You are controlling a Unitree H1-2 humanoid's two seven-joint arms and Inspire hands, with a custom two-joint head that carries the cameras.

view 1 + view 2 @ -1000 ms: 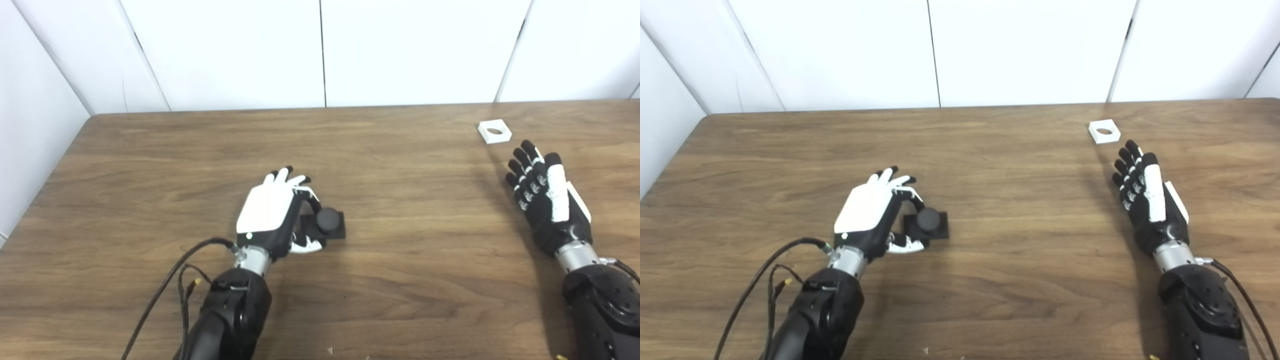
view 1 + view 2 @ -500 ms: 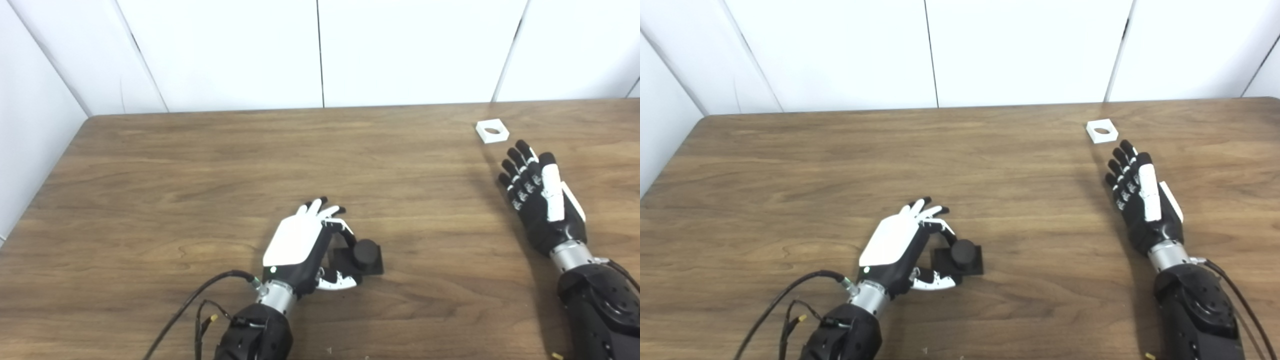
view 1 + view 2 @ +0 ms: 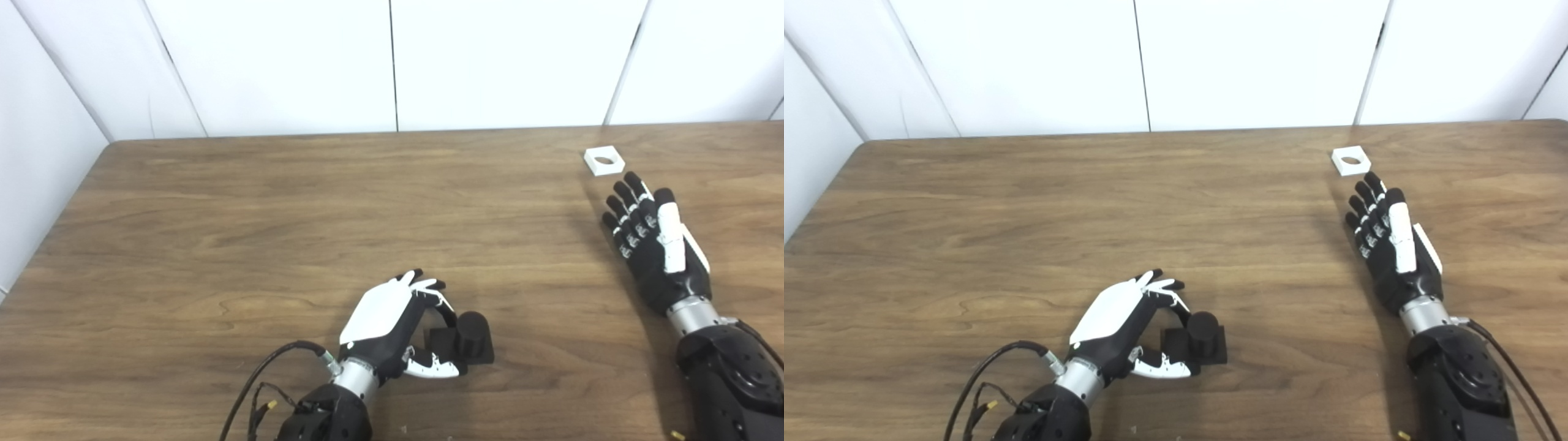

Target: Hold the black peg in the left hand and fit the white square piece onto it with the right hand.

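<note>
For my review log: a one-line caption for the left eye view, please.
Left hand grips black peg near table's front; open right hand reaches toward white square piece.

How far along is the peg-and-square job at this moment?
Done: the left hand is closed on the black peg with its square base, near the table's front edge. In hand: the right hand is open and empty, fingertips just short of the white square piece with a round hole. Left: the white piece lies untouched on the wooden table; grasping it and fitting it onto the peg remain.
</note>
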